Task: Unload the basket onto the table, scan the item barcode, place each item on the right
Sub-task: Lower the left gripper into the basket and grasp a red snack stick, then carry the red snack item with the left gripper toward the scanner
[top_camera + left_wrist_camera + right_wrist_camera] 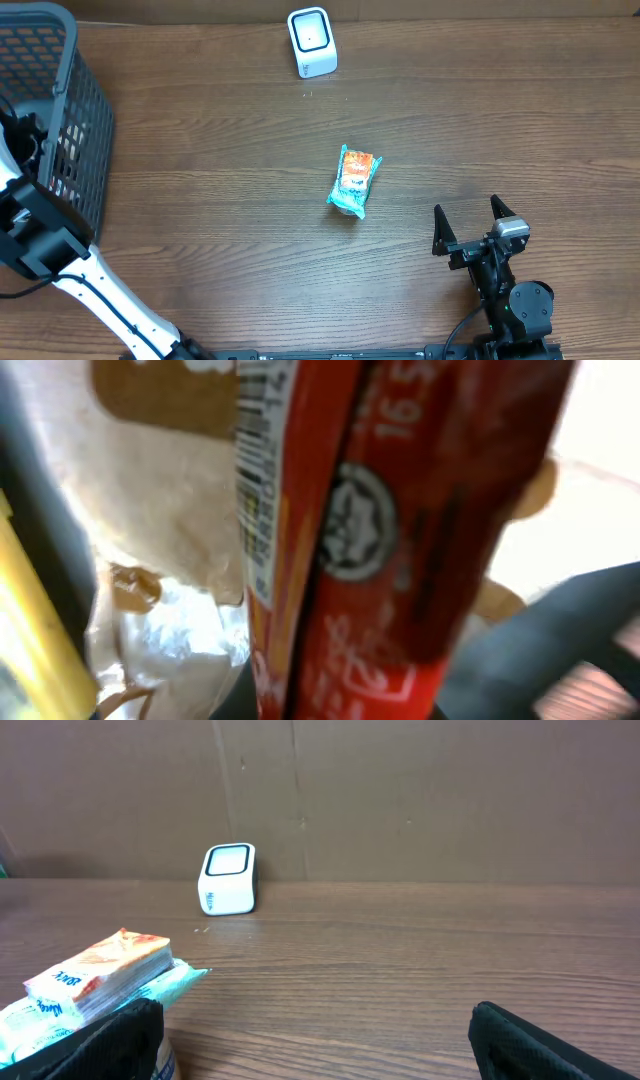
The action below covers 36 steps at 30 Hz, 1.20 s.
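Note:
A red packet [400, 540] fills the left wrist view, with a barcode [255, 470] printed along its left edge. My left gripper [335, 705] is shut on this packet, and only dark bits of the jaws show at the bottom. In the overhead view the left arm [30, 225] reaches into the grey basket [75, 90], which hides the gripper. The white scanner [312, 42] [229, 879] stands at the table's back edge. My right gripper [470, 215] [315, 1030] is open and empty above the front right of the table.
A teal and orange packet [355, 181] [95, 975] lies in the middle of the table, just left of the right gripper's left finger. Inside the basket, a tan and white bag [170, 520] sits behind the red packet.

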Each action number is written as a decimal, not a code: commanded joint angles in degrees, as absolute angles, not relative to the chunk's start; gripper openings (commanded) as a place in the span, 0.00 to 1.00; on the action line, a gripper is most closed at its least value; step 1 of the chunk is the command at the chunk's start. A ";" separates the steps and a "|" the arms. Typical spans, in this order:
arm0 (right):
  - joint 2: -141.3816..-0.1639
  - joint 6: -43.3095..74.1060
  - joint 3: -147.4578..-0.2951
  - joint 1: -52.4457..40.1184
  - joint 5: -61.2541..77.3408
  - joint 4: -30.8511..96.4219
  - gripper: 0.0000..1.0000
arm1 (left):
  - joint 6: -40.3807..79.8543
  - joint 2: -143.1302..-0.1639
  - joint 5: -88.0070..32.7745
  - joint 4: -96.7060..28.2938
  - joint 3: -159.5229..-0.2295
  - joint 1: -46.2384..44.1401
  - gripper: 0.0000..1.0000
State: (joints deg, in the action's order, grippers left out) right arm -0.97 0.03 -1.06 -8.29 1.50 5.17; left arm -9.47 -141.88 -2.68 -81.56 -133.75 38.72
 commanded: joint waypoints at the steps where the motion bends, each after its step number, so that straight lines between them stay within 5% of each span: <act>1: -1.04 0.45 -0.47 -8.12 1.61 4.71 1.00 | -6.09 -142.54 -7.07 -84.73 -144.38 38.46 0.04; 12: -1.04 0.45 -0.47 -8.12 1.61 4.71 1.00 | 3.05 -138.37 -5.56 -94.54 -170.89 38.37 0.04; 21: -1.04 0.45 -0.47 -8.12 1.61 4.71 1.00 | 8.01 -126.56 -7.57 -96.77 -177.97 35.20 0.04; 36: -1.04 0.45 -0.47 -8.12 1.61 4.71 1.00 | 10.81 -112.75 -7.03 -96.79 -177.47 8.73 0.04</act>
